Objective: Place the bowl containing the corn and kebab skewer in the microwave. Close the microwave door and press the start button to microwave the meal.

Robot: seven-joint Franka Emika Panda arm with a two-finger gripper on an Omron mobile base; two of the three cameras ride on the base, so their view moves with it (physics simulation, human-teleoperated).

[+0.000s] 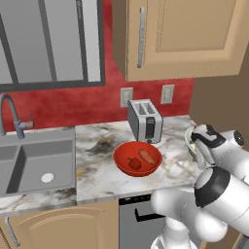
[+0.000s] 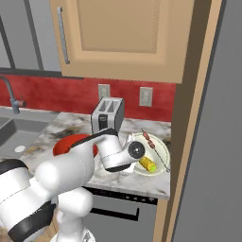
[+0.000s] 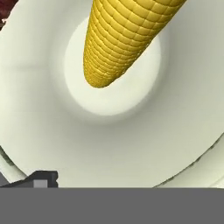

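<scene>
The pale cream bowl [image 2: 160, 147] sits on the marble counter's right end, beside a tall wood panel. In it lie the yellow corn [image 2: 147, 165] and the kebab skewer [image 2: 150, 140]. My gripper [image 2: 131, 163] hangs low over the bowl's left rim, open and holding nothing. From the hand view the bowl's inside [image 3: 109, 131] is very near, with the corn's tip [image 3: 118, 39] pointing at me. One dark fingertip [image 3: 41, 178] sits by the near rim. A sliver of the bowl [image 1: 188, 138] shows past my wrist. The microwave and its door are out of view.
A red bowl [image 1: 137, 159] with red food sits left of the pale one. Behind it stands a silver toaster [image 1: 145, 119]. The sink [image 1: 34, 163] takes the left end of the counter. Wall cabinets [image 2: 127, 38] hang overhead, and the wood panel [image 2: 189, 142] closes the right side.
</scene>
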